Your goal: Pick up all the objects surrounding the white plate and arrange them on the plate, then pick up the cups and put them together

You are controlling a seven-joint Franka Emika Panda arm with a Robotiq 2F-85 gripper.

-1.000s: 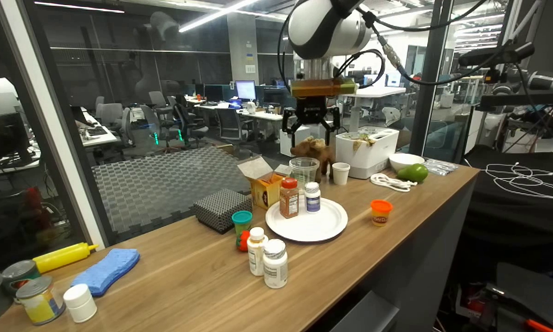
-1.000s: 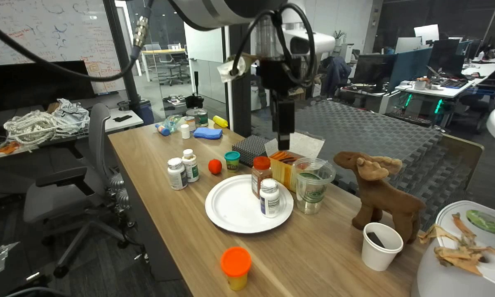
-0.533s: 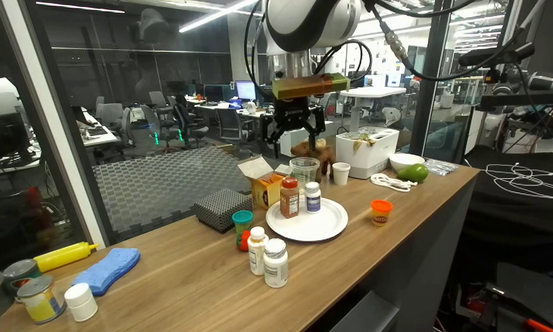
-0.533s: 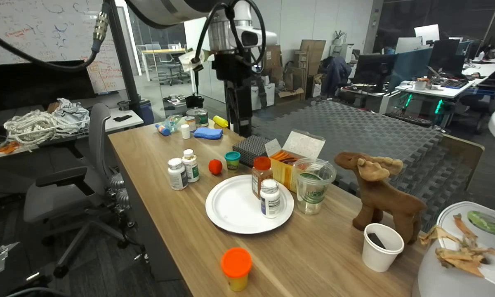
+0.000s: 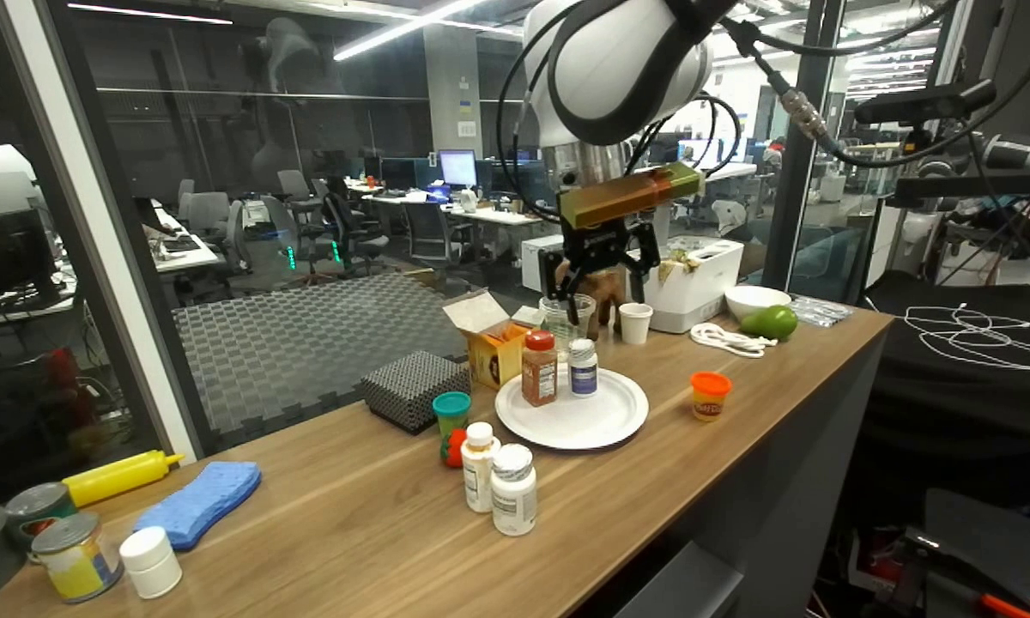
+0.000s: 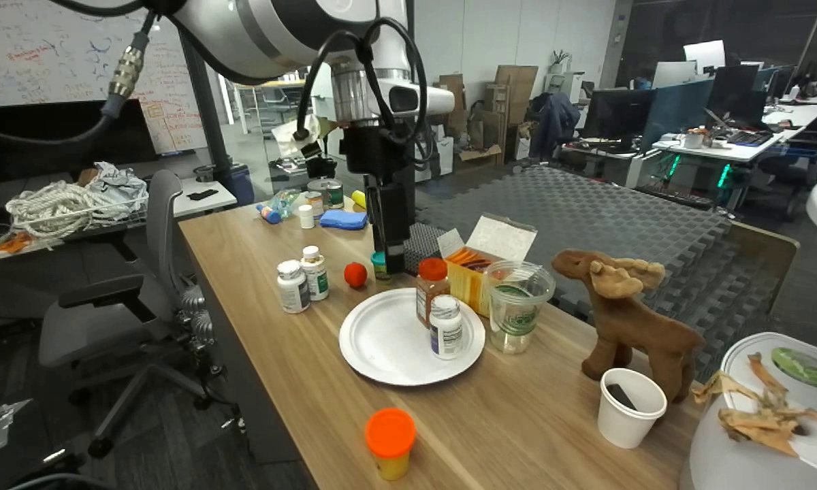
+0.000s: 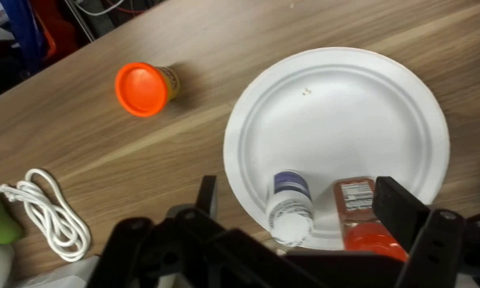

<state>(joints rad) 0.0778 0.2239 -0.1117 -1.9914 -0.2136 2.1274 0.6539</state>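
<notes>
Table (image 5: pixel 378 515): wood-grained, many things on it.
White container (image 5: pixel 695 296): on the table, near the toy moose (image 6: pixel 636 333).
White plate (image 6: pixel 381 347): flat on the table, carrying two things — the red-capped jar (image 5: pixel 539 378) and the purple-labelled bottle (image 5: pixel 583 379).
Toy moose: standing, the paper cup (image 6: pixel 624 423) by its feet.
Hand (image 5: pixel 605 306): hanging above the table, fingers spread wide apart; in the wrist view the purple-labelled bottle shows between their tips.
Orange carton (image 6: pixel 466 286): flaps up, just beside the plate.
Clear cup (image 6: pixel 510 327): upright, just beside the plate and the carton.
White bottles (image 5: pixel 513 502): two, upright on the table, off the plate — whether they touch, I cannot tell.
Red-capped jar: upright on the plate, just beside the purple-labelled bottle.
Paper cup: upright, apart from the clear cup.
Orange-lidded tub (image 6: pixel 390 442): upright on the table, apart from the plate.
</notes>
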